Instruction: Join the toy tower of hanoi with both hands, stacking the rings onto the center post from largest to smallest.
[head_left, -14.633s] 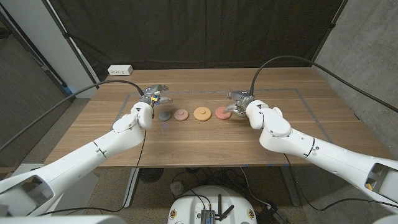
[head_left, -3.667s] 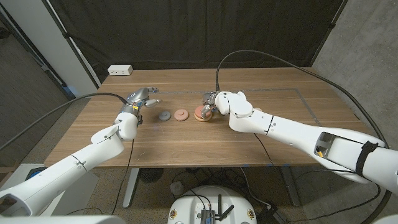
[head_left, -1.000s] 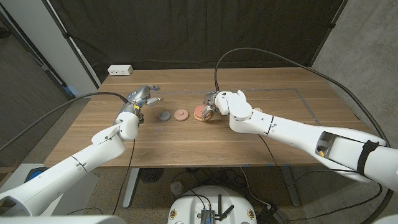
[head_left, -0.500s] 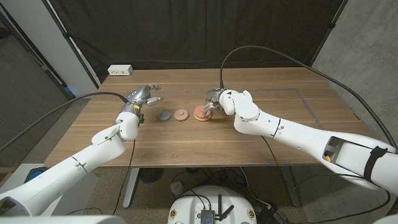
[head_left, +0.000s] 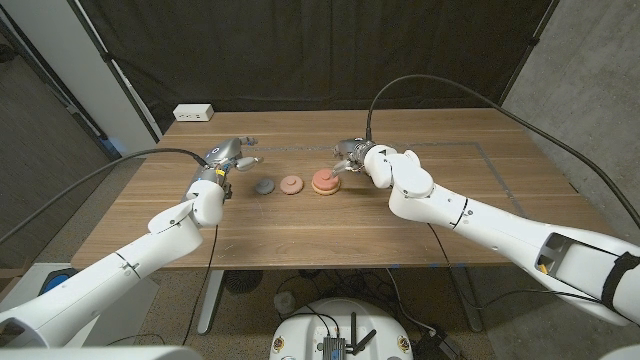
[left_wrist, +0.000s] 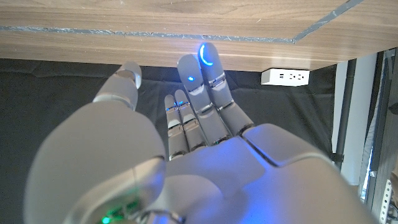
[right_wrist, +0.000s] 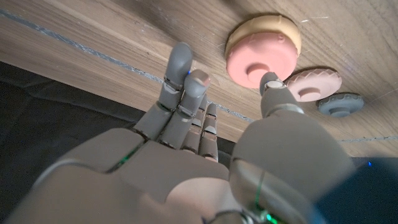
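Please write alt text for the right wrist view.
The robot's right hand, open, reaches toward a red ring stacked on an orange ring on the wooden table; a pink ring and grey ring lie beside them.

Right hand empty, fingers spread; coral ring atop tan ring.

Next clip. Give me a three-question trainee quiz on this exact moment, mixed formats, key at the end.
1. True or false: the salmon-pink ring sits on top of the orange ring.
2. Which piece lies nearest the left hand? A) grey ring B) light pink ring C) the stacked pair
3. Fill in: the right hand holds ____.

Key: 1 true; 2 A; 3 nothing, its fingers are apart beside the stack.
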